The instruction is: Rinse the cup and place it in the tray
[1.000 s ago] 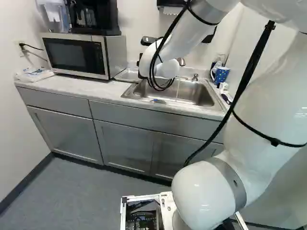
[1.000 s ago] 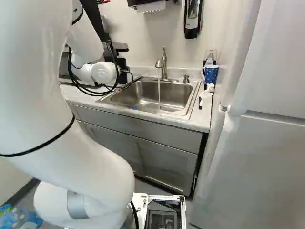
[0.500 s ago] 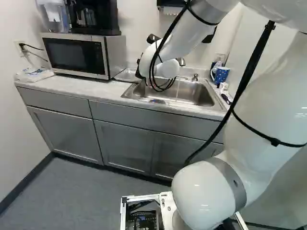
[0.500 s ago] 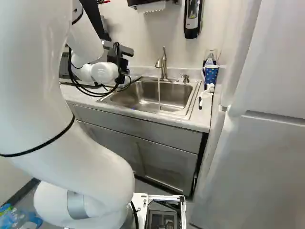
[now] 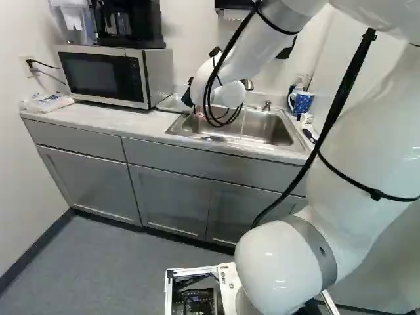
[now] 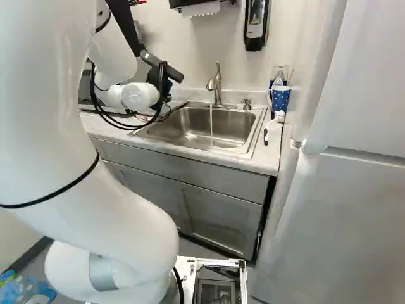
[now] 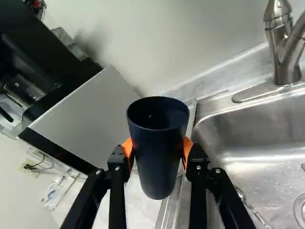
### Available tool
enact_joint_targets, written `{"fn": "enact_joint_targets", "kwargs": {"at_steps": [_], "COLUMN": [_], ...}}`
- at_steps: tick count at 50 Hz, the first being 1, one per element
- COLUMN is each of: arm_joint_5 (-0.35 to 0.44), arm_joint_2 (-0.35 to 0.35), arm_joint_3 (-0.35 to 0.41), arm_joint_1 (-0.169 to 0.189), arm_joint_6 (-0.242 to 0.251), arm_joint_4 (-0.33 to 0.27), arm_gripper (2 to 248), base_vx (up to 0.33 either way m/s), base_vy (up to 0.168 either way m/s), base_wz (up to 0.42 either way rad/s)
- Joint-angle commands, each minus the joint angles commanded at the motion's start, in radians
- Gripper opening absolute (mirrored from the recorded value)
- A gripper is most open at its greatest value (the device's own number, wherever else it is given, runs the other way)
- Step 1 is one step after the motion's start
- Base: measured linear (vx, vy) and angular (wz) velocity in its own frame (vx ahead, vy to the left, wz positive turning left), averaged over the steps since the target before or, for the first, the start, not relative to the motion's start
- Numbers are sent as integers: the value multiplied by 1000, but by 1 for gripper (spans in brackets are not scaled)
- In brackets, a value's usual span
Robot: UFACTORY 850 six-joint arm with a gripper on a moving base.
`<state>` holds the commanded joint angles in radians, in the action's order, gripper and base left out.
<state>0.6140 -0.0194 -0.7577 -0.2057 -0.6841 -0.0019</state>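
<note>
Twelve o'clock straight ahead of me. Sink (image 7: 252,126) at three o'clock, faucet (image 7: 282,52) at two, water (image 6: 211,120) running. Cup (image 7: 158,164) between my orange pads (image 7: 188,149), clamped from nine and three, mouth open, beside basin. Likely light, stiff, hard to break; smooth wall, slippery once wet, heavier as it fills. Best hold: below rim, both flanks, mouth left free; firm squeeze, since taper could let it slide.

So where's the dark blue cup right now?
In the wrist view, the tall dark blue cup is held between the robot's black fingers with orange pads, beside the steel sink, on the side toward the silver microwave.
</note>
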Motion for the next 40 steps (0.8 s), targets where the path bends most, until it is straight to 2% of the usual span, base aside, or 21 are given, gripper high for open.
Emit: {"fn": "enact_joint_targets", "kwargs": {"at_steps": [40], "arm_joint_5": [0], "arm_joint_2": [0], "arm_joint_3": [0], "arm_joint_1": [0], "arm_joint_6": [-420], "arm_joint_4": [0], "arm_gripper": [120], "base_vx": [0], "base_vy": [0], "base_wz": [0]}}
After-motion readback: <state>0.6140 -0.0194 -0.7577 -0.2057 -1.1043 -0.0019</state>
